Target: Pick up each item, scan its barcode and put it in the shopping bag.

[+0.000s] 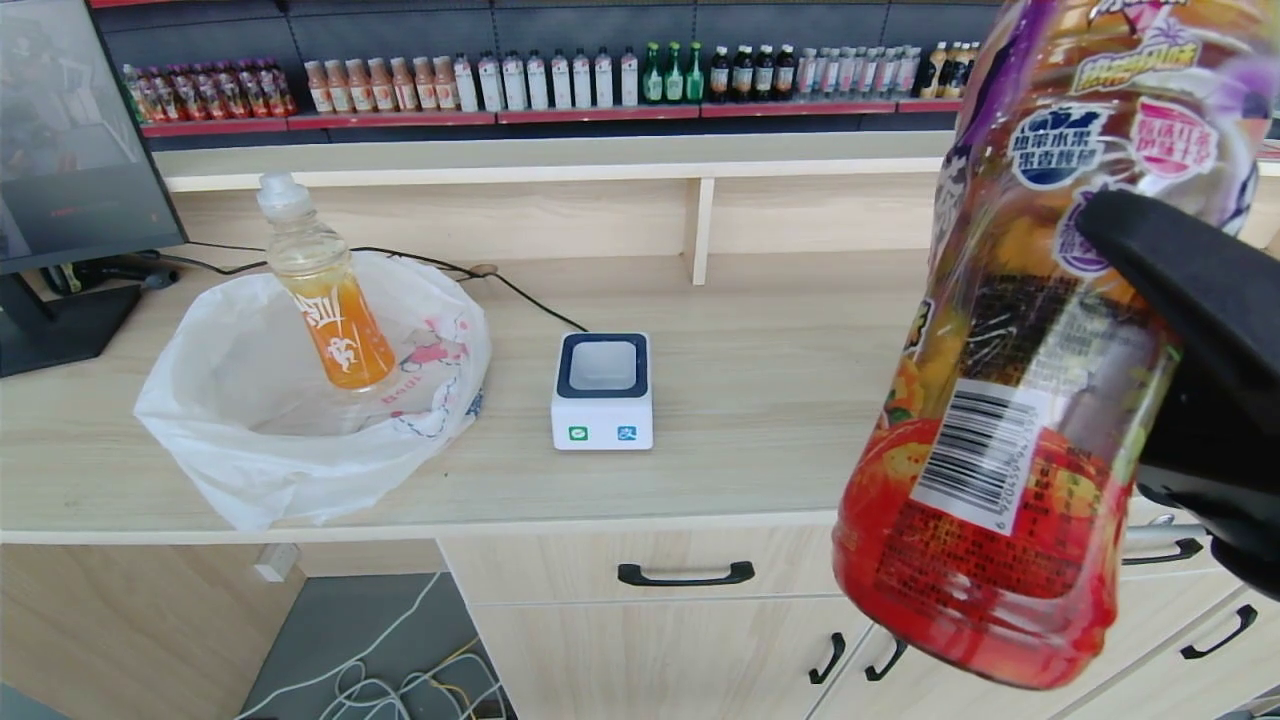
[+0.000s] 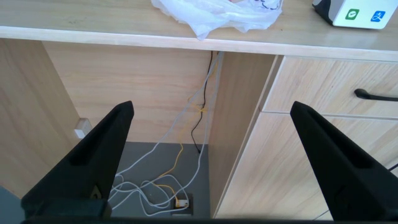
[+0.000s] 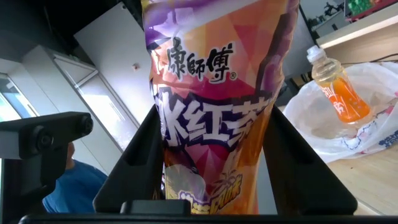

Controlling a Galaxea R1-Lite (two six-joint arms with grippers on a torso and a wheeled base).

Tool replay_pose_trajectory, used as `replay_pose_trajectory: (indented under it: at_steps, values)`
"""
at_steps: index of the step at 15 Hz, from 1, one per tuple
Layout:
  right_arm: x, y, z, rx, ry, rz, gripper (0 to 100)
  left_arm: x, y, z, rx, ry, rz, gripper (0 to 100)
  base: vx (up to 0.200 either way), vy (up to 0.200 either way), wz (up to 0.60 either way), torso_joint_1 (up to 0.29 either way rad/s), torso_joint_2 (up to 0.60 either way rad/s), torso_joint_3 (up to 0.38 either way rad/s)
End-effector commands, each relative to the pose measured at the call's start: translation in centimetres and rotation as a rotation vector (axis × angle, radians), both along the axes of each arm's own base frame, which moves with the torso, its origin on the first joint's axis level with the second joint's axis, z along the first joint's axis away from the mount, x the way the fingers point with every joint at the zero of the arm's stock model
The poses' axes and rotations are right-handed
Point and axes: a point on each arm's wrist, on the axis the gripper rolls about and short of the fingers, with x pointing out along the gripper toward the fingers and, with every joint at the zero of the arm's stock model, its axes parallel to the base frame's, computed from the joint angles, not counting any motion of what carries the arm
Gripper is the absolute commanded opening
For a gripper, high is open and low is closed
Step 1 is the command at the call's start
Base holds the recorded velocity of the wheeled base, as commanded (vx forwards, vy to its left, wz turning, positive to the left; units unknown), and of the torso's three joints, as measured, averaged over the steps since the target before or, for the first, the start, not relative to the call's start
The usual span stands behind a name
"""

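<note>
A large drink bottle [image 1: 1040, 330] with a purple, orange and red label hangs close to my head camera on the right, its barcode facing me. My right gripper [image 3: 211, 149] is shut on this bottle [image 3: 214, 93], black fingers [image 1: 1190, 290] pressing its side. The white shopping bag [image 1: 240, 430] lies open at the counter's left, with an orange drink bottle [image 1: 325, 290] leaning inside it. The white barcode scanner [image 1: 602, 390] sits mid-counter. My left gripper [image 2: 211, 162] is open just above counter height, in front of the cabinet, holding nothing.
A monitor [image 1: 70, 130] on a black stand occupies the counter's far left, with a cable running to the scanner. Shelves of bottles [image 1: 560, 80] line the back wall. Drawers with black handles [image 1: 685, 575] sit under the counter; loose cables lie on the floor.
</note>
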Motion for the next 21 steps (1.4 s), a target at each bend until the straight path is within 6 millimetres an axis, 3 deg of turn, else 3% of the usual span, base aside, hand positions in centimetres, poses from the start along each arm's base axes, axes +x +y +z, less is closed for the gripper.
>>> replay_pose_trajectory:
  at_steps: [1, 5, 12, 15, 18, 21]
  values:
    - [-0.2, -0.2, 0.0, -0.002, -0.007, -0.005, 0, 0.0, 0.0, 0.0, 0.000, 0.000, 0.000, 100, 0.000, 0.000, 0.00, 0.000, 0.00, 0.000]
    - [-0.1, -0.1, -0.3, -0.020, -0.035, -0.029, 0, 0.0, 0.0, 0.0, 0.000, 0.000, 0.000, 100, 0.000, 0.000, 0.00, 0.000, 0.00, 0.000]
    - [0.2, 0.1, -3.4, -0.197, -0.185, -0.171, 0, 0.0, 0.0, 0.0, 0.000, 0.000, 0.000, 100, 0.000, 0.000, 0.00, 0.000, 0.00, 0.000]
    - [1.0, 0.3, -6.0, -0.347, -0.282, -0.263, 0, 0.0, 0.0, 0.0, 0.000, 0.000, 0.000, 100, 0.000, 0.000, 0.00, 0.000, 0.00, 0.000]
    - [1.6, 0.6, -6.3, -0.409, -0.397, -0.367, 0, 0.0, 0.0, 0.0, 0.000, 0.000, 0.000, 100, 0.000, 0.000, 0.00, 0.000, 0.00, 0.000]
    - [1.6, 0.0, -7.9, -0.486, -0.316, -0.542, 0, 0.0, 0.0, 0.0, 0.000, 0.000, 0.000, 100, 0.000, 0.000, 0.00, 0.000, 0.00, 0.000]
